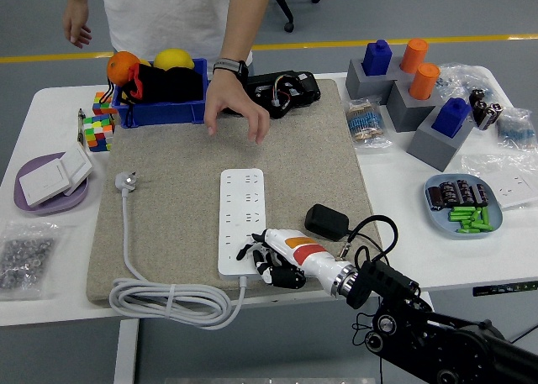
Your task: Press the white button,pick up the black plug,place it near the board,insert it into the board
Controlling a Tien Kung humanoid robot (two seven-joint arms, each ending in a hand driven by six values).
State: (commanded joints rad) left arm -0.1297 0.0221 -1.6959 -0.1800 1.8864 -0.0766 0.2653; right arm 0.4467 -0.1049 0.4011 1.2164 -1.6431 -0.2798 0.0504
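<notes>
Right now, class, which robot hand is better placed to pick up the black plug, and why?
The right. The right robot hand rests at the near end of the white power strip, with the black plug lying close beside it on the mat. No left arm is in view.

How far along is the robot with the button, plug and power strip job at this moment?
Early stage. The right robot hand rests its fingertips on the near end of the white power strip, where the button would be; whether it is pressed cannot be told. The black plug lies untouched on the mat beside it. Picking it up, placing and inserting remain. A person's hand hovers over the mat's far side.
</notes>
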